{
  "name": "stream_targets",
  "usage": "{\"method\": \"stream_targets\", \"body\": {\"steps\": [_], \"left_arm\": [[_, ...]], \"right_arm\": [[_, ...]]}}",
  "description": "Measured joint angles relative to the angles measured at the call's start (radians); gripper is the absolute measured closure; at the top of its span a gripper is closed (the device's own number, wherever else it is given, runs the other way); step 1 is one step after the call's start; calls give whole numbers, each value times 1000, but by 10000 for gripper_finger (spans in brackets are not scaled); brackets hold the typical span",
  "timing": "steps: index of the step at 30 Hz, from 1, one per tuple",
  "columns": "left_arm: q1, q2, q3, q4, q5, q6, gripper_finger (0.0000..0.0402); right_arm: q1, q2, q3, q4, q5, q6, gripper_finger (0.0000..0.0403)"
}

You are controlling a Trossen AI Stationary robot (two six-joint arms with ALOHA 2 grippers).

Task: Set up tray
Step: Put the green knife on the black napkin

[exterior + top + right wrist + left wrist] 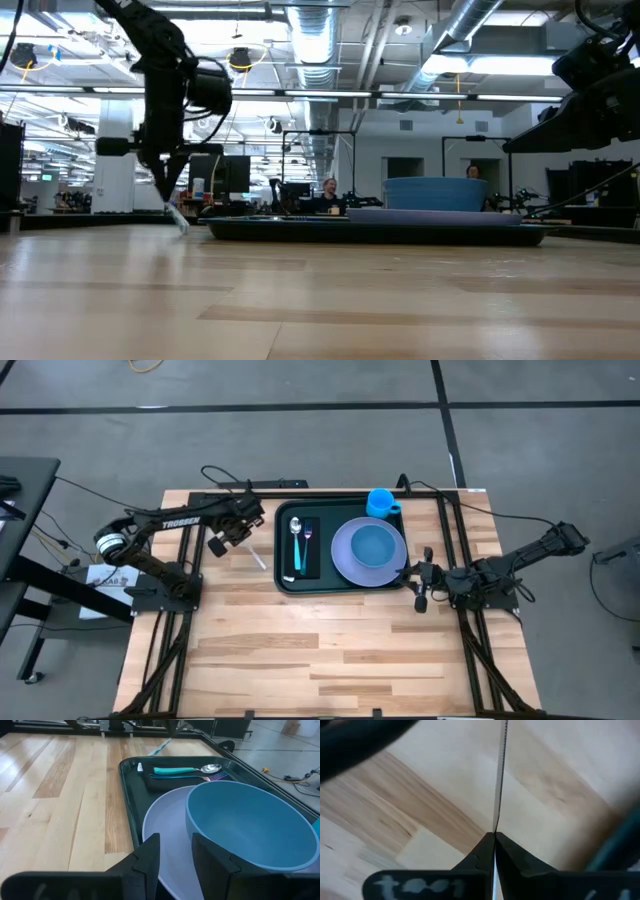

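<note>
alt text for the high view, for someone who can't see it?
Seen from above, a dark green tray on a wooden table holds a lavender plate with a blue bowl, a blue cup and cutlery. The left gripper grips a knife beside the tray; the right gripper waits at its other end.

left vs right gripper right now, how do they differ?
The left gripper is shut on a thin knife, beside the tray's left edge; the right gripper is open and holds nothing, by the tray's right corner near the plate. The left gripper sits over bare wood, its knife slanting down to the table; the right gripper faces the blue bowl. Both are dark two-finger grippers outside the tray.
</note>
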Motion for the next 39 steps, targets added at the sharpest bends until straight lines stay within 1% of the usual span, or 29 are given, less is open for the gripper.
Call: {"method": "stream_targets", "body": {"steps": [4,11,17,20,25,29,35,39], "left_arm": [[-33,0,59,-50,-5,-12,401],[-73,-1,168,-188,-58,-34,401],[-96,-2,211,-221,-75,-81,401],[-97,1,210,-218,-86,-113,401],[-74,2,167,-164,-88,-122,394],[-35,2,102,-90,-70,-125,370],[23,2,36,-11,-58,-125,327],[52,2,3,63,-30,-107,298]], "right_arm": [[0,0,0,0,0,0,296],[0,0,0,0,0,0,296],[0,0,0,0,0,0,296],[0,0,0,0,0,0,296],[0,0,0,0,0,0,296],[0,0,0,0,0,0,296],[0,0,0,0,0,0,296],[0,0,0,0,0,0,296]]}}
